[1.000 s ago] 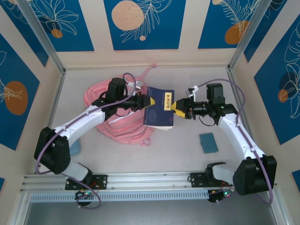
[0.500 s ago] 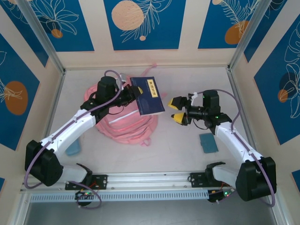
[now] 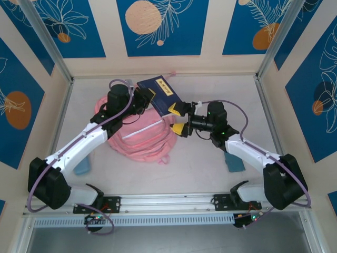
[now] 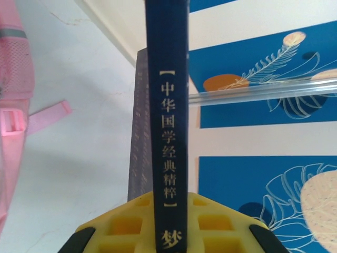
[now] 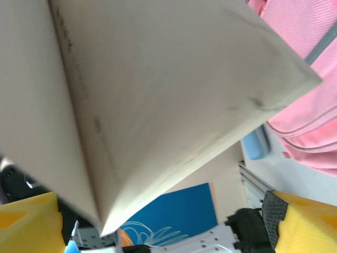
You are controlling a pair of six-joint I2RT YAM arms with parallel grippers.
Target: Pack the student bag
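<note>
Book held up over the bag for packing.
The left gripper (image 3: 149,98) pinches the blue book (image 3: 159,88) by its spine, above the pink bag (image 3: 139,138) lying on the table (image 3: 202,161). The right gripper (image 3: 177,119), jaws spread wide, sits just beside the book, likely to steady it.

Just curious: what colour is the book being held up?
The book is dark navy with gold lettering, clearest in the left wrist view.

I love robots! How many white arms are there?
2. The left arm reaches over the pink fabric backpack, left gripper clamping a dark blue book; the right arm stretches toward it, right gripper open.
</note>
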